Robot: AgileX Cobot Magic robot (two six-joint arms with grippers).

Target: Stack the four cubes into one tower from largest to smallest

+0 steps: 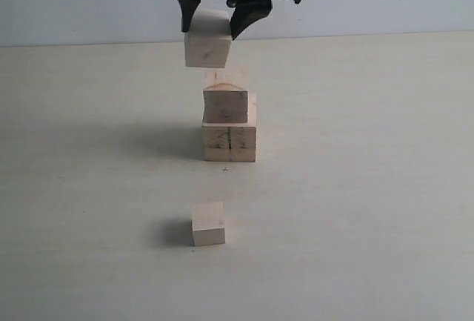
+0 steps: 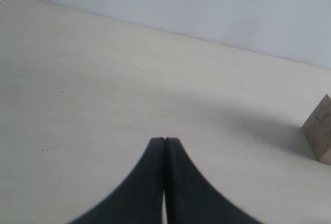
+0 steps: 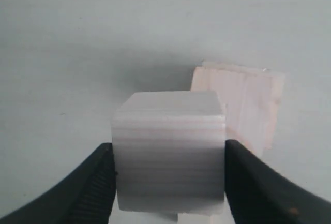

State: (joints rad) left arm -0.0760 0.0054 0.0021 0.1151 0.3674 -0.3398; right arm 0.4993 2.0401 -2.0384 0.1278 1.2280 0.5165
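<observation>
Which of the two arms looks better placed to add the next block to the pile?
Right. The right gripper holds a cube in the air close above the two stacked cubes; the left gripper is shut and empty, away from the stack.

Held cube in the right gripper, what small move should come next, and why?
Probably nudge the right gripper a little toward the right of the exterior view before lowering. The held cube hangs above the two-cube stack but off to its left, so a straight descent would likely leave it overhanging the upper cube.
</observation>
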